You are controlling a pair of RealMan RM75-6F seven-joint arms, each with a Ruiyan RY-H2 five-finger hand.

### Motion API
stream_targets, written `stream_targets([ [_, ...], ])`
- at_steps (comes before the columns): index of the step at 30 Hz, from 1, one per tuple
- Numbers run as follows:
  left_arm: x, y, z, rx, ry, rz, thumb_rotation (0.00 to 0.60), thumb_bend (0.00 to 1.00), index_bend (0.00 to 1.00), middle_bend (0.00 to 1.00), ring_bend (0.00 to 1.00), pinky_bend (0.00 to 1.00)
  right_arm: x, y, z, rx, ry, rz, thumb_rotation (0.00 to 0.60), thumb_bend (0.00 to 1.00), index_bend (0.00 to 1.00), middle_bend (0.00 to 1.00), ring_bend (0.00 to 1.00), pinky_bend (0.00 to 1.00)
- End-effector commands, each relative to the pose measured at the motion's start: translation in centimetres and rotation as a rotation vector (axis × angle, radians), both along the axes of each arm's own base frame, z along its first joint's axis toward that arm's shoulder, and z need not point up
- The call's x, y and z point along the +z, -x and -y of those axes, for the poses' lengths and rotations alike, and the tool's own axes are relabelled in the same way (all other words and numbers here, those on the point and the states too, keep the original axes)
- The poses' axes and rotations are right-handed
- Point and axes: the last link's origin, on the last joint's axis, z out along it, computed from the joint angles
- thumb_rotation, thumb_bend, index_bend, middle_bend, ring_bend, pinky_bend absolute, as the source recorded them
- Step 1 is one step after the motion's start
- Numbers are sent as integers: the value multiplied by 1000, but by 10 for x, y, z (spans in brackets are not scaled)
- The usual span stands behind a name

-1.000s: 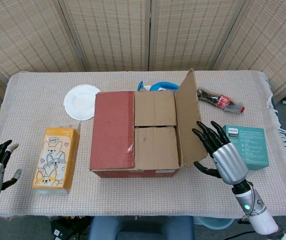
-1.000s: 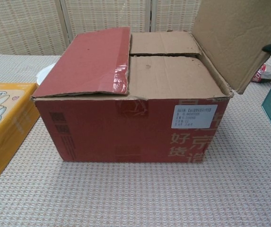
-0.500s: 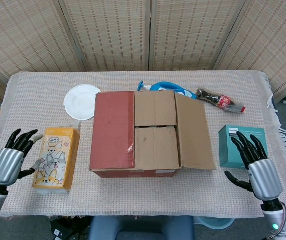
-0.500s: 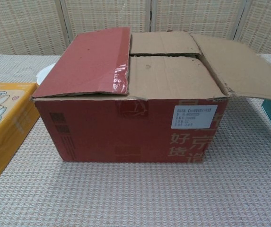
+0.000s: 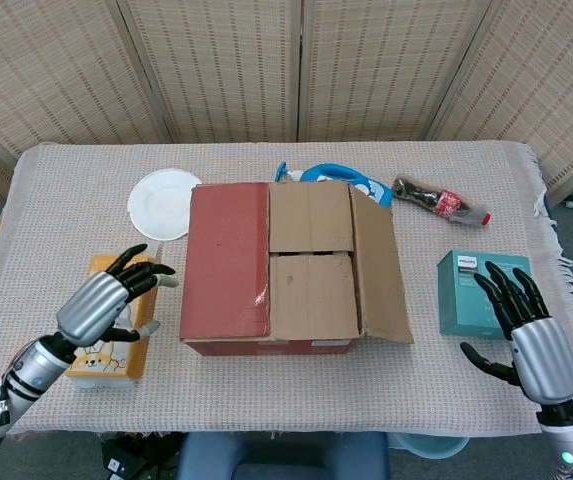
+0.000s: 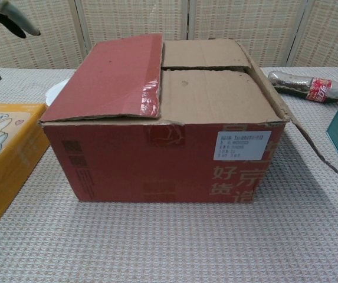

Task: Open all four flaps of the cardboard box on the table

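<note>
Cardboard box (image 5: 286, 270) sits between left robot hand (image 5: 106, 300) and right robot hand (image 5: 531, 340), both empty, fingers spread

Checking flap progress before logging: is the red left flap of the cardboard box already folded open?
No, the red left flap lies flat over the brown cardboard box; only the right flap hangs outward.

1. The cardboard box (image 5: 286, 265) sits mid-table, red outside with white print and a white label on its front wall.
2. Its left flap (image 5: 226, 258), red on top, lies closed over the opening.
3. Its right flap (image 5: 381, 265) is folded outward, sloping down.
4. The far inner flap (image 5: 310, 215) and the near inner flap (image 5: 313, 296), both plain brown, lie flat and closed.
</note>
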Motion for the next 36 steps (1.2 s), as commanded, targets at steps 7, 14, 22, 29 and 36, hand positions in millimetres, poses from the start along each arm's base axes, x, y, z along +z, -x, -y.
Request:
stream_targets([
  [7,-38,-56,-26,-149,181,-5,344,258,321,281,237,0,1,1,7,-15,-11,-8,600,233,4,45,134,0],
  [14,-61,-86,-40,-224,232,-58,308,251,321,281,213,0,-1,6,12,-34,-23,-9,600,233,4,45,136,0],
  [22,-79,-106,-49,-265,236,-123,308,252,319,276,193,0,-2,12,14,-53,-29,-3,600,233,4,44,135,0],
  [29,-88,-117,-55,-291,207,-201,308,251,318,273,187,0,-2,18,15,-68,-31,5,600,233,4,44,135,0],
  [36,-90,-119,-55,-310,158,-265,310,251,321,284,211,0,-2,23,14,-77,-33,15,600,232,4,45,135,0],
])
